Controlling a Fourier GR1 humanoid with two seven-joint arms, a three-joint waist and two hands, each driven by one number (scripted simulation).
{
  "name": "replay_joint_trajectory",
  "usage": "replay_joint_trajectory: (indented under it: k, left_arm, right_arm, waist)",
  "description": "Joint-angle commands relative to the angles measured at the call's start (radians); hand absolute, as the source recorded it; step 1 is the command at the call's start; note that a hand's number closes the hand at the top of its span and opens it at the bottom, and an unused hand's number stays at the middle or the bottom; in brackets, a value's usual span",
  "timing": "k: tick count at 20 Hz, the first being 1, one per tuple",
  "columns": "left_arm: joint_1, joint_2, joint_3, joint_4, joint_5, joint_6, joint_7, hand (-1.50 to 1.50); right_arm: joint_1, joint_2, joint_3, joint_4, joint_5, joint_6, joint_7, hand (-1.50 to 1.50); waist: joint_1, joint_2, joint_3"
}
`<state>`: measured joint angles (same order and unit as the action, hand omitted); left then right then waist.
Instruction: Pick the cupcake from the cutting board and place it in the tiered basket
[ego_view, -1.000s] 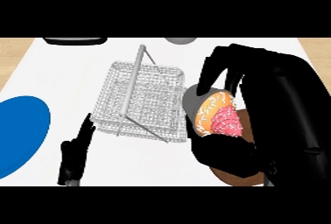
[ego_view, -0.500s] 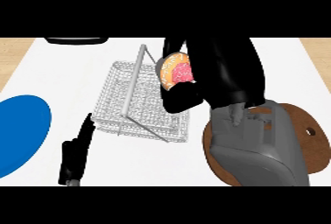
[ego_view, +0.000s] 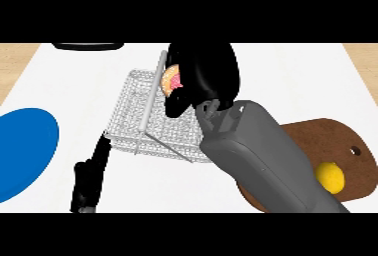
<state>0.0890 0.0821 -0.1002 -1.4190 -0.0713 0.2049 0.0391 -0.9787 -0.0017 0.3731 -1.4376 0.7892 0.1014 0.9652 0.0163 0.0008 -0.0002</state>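
Observation:
My right hand (ego_view: 207, 75) is curled round the cupcake (ego_view: 172, 80), whose pink frosting and tan side peek out at the hand's left edge. It holds the cupcake over the upper right part of the wire tiered basket (ego_view: 140, 125), which stands in the middle of the white counter. The brown cutting board (ego_view: 339, 140) lies at the right, partly hidden under my grey right forearm. My left hand (ego_view: 90, 177) rests at the lower left, fingers straight and pointing up, holding nothing.
A yellow lemon (ego_view: 331, 178) sits on the cutting board's lower right. A blue plate (ego_view: 22, 150) lies at the left edge. A dark object (ego_view: 88, 46) shows at the counter's far edge.
My right hand has carried the cupcake up off the cutting board and leftward over the basket. The lemon on the board has come into view. The left hand has turned a little.

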Motion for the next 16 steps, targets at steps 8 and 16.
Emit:
replay_joint_trajectory:
  k: [8,16]
  left_arm:
    - [-0.001,-0.002,-0.017,-0.026,-0.014,-0.009,0.029,0.0]
    - [-0.011,0.006,0.011,-0.011,-0.005,-0.01,0.004,0.0]
  right_arm:
    - [0.051,0.002,0.011,0.185,-0.312,-0.382,-0.063,-1.5]
    - [0.066,0.001,-0.061,0.151,-0.475,-0.572,-0.241,-1.5]
  waist:
    - [0.024,0.004,0.001]
    - [0.006,0.002,0.001]
